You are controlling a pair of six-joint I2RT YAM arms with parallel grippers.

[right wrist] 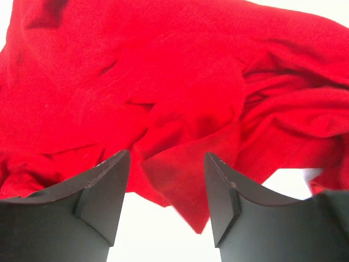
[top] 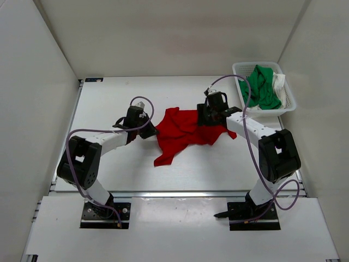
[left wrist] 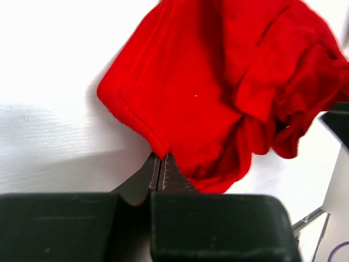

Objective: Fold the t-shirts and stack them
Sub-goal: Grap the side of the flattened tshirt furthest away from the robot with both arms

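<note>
Crumpled bright red soft cloth t-shirt (top: 182, 131) at table centre, wrinkled green t-shirt (top: 262, 87) and white t-shirt (top: 279, 82) heaped in white plastic mesh basket (top: 289, 105) at two o'clock, smooth white table (top: 109, 109), plain white walls (top: 32, 82), left gripper (left wrist: 161, 161) clenched on the red shirt's hem at nine o'clock, right gripper (right wrist: 166, 158) released, jaws wide over the cloth at three o'clock

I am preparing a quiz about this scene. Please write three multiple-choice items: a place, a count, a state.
1. Where is the green t-shirt?
A. in the middle of the table
B. in the white basket
C. at the table's near edge
2. How many t-shirts lie on the table?
A. one
B. two
C. three
3. How is the right hand?
A. open
B. shut tight
C. out of view
Answers: B, it lies in the basket at the far right; A, only the red t-shirt lies there; A, its fingers stand apart over the red t-shirt.
</note>
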